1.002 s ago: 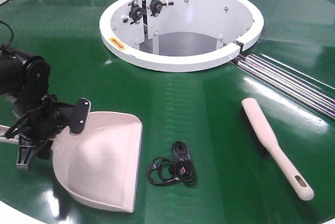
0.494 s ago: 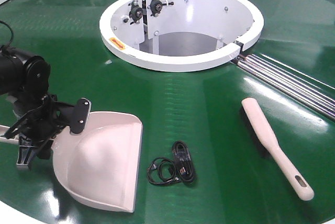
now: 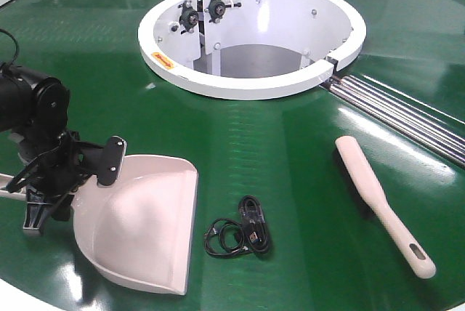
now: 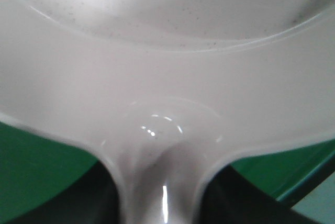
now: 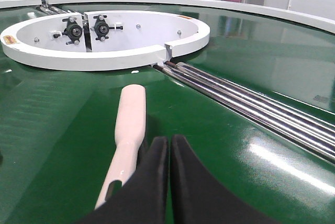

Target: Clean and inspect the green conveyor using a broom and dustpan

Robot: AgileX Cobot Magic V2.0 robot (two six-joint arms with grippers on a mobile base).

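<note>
The green conveyor (image 3: 290, 151) fills the front view. The beige-pink dustpan (image 3: 145, 224) lies on it at the lower left, mouth facing right. My left gripper (image 3: 54, 184) is shut on the dustpan's handle at the back of the pan. In the left wrist view the pan (image 4: 167, 51) narrows into the handle between the dark fingers (image 4: 78, 198). The beige broom (image 3: 378, 198) lies on the belt at the right, slotted handle end nearest. My right gripper (image 5: 169, 145) is shut and empty, just right of the broom's handle (image 5: 130, 124). It is out of the front view.
A coiled black cable (image 3: 243, 235) lies on the belt between dustpan and broom. The white ring housing (image 3: 247, 82) sits behind them. Steel rollers (image 3: 399, 111) run diagonally at the right, also in the right wrist view (image 5: 251, 103).
</note>
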